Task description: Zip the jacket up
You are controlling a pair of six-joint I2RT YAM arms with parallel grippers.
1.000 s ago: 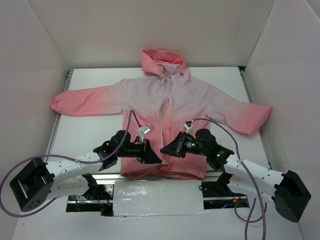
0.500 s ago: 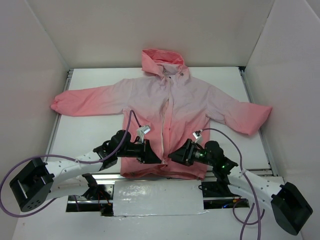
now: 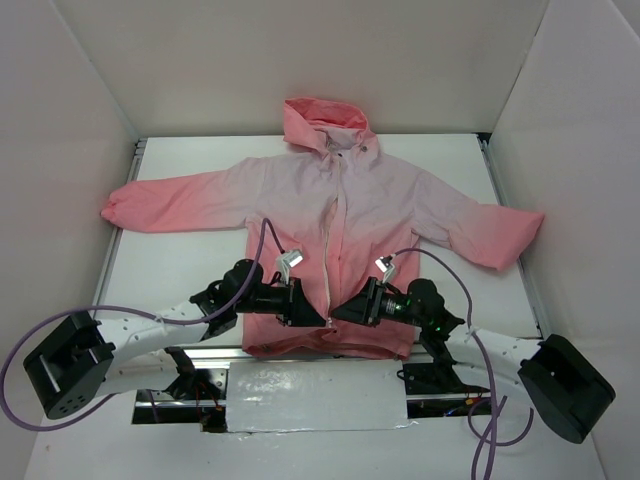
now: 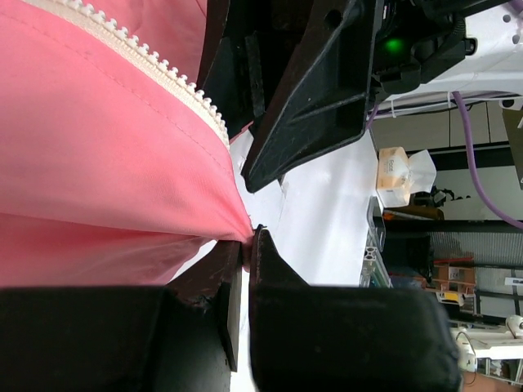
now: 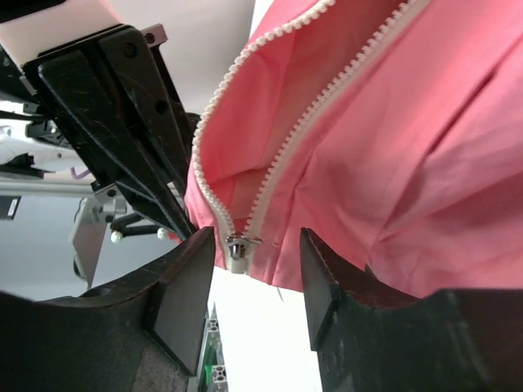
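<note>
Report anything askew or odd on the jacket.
Nothing damaged. The jacket lies flat, but its zipper gapes at the hem, teeth rows splayed from the slider. The left claw pinches the hem corner; the right claw stands open around the slider.

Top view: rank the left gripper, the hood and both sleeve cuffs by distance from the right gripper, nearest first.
1. left gripper, just left of the right gripper, near side.
2. hood, straight ahead at the far end, and right cuff, out to the right: too close to call.
3. left cuff, far left.
</note>
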